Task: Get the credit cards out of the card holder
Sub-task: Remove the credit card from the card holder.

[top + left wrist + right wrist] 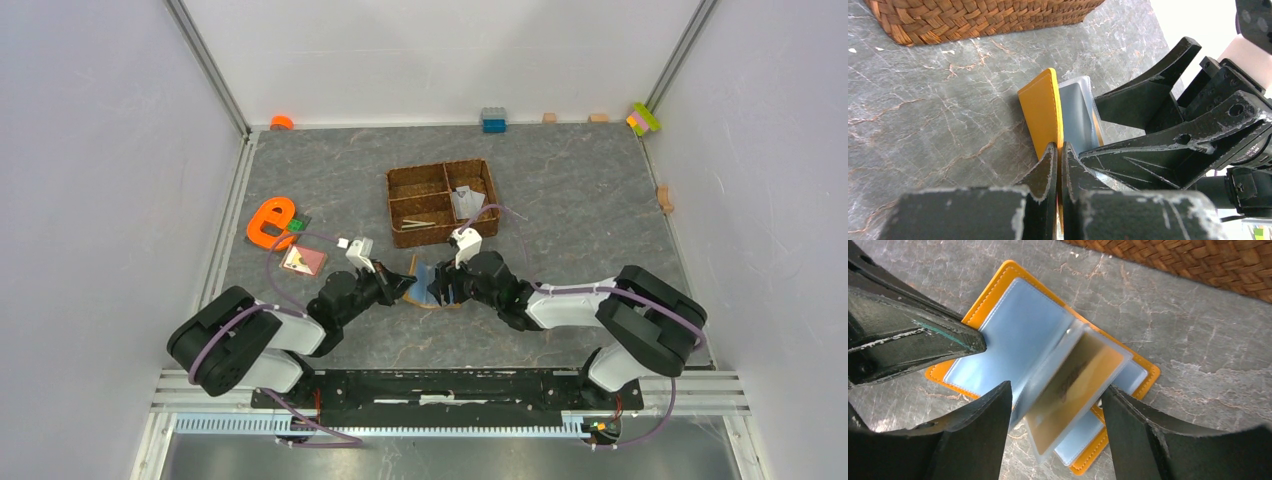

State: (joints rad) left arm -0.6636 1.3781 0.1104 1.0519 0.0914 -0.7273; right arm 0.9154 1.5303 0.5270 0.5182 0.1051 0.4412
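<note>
The card holder lies open on the table between both arms, its orange cover and pale blue-grey lining showing. My left gripper is shut on the edge of the orange cover. A beige credit card sits in a clear sleeve that stands up from the holder's spine. My right gripper is open, one finger on each side of that sleeve. The left gripper's finger reaches in over the holder's left half.
A brown woven divided tray stands just behind the holder, with pale flat pieces in its right compartment. An orange e-shaped toy and a pinkish square lie to the left. Toy bricks line the back edge.
</note>
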